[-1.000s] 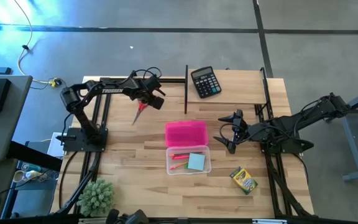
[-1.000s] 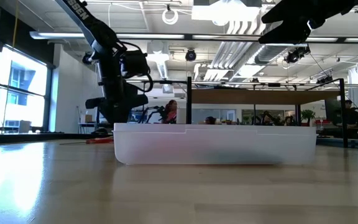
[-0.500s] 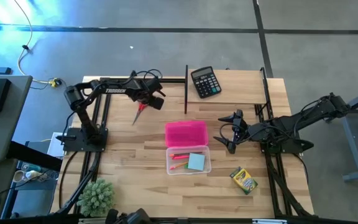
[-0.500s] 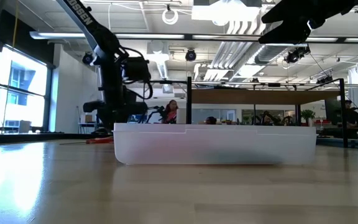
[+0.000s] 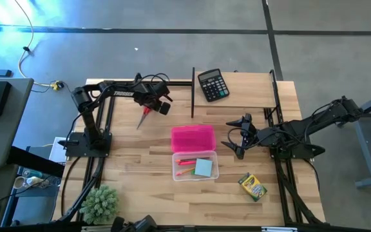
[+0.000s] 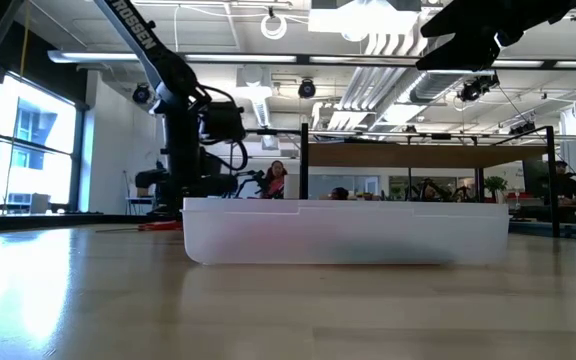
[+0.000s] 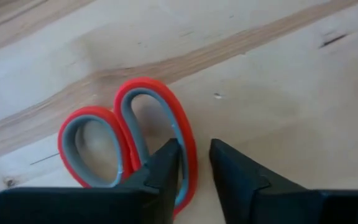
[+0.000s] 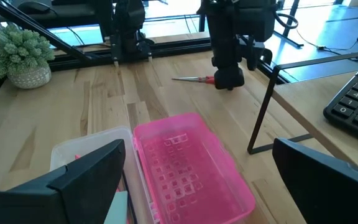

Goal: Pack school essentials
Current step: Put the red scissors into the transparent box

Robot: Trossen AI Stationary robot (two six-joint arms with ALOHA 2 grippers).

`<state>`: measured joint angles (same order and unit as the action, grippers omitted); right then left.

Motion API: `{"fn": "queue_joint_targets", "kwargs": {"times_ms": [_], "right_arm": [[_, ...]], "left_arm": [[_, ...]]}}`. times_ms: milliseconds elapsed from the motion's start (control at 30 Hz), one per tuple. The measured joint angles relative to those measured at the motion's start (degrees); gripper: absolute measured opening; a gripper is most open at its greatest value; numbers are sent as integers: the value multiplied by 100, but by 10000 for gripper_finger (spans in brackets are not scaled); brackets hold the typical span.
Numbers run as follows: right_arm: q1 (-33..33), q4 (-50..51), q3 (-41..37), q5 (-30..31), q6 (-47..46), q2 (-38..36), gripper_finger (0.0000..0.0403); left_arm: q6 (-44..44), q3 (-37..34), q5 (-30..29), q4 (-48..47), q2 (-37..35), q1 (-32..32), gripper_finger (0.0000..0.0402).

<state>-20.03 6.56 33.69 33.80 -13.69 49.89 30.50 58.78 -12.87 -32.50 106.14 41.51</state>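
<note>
Thing in play: red-handled scissors (image 5: 145, 114), flat on the wooden table (image 5: 140, 154), toward the far left part, well apart from the clear box (image 5: 195, 165).
Long axis: handles at the end nearer the far edge, blades pointing back toward the near-left; tilted diagonal in the high view.
Left gripper (image 7: 194, 163): down over the handle end; fingers set narrow, one finger (image 7: 160, 171) inside the larger loop, the other finger (image 7: 235, 171) outside it on bare wood.
What sits between the fingers: the outer rim of that red loop, straddled; whether the pads already press on it cannot be told, so no firm hold claimed.
Bearing from fingers: blades run away behind the gripper; loops spread ahead of the fingertips in the left wrist view.
Nearer arm: left, directly on the scissors; right far across the table.
Right gripper (image 5: 239, 139): waiting beside the pink lid (image 5: 192, 137), fingers spread wide, nothing in them.
Destination: clear box, just in front of the pink lid, already holding a light-blue square (image 5: 203, 167) and some red and green pieces.
Still outside: crayon box (image 5: 252, 187) on the near right.
Judgement: next move likely a pinch on the loop rim, then a lift; gripped at one end, blades apt to swing or droop.
Not for packing: calculator (image 5: 212, 84), plant ball (image 5: 100, 202).
</note>
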Motion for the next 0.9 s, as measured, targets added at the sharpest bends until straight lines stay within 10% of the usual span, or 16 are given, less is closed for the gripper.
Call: {"fn": "queue_joint_targets", "kwargs": {"times_ms": [200,900], "right_arm": [[1,1,0,1,0,0,399],[2,-33,-2,2,-133,0,399]], "left_arm": [[-305,-11,-85,28,-25,-94,13],[-61,-42,-430,-909,-1287,-1509,11]]}}
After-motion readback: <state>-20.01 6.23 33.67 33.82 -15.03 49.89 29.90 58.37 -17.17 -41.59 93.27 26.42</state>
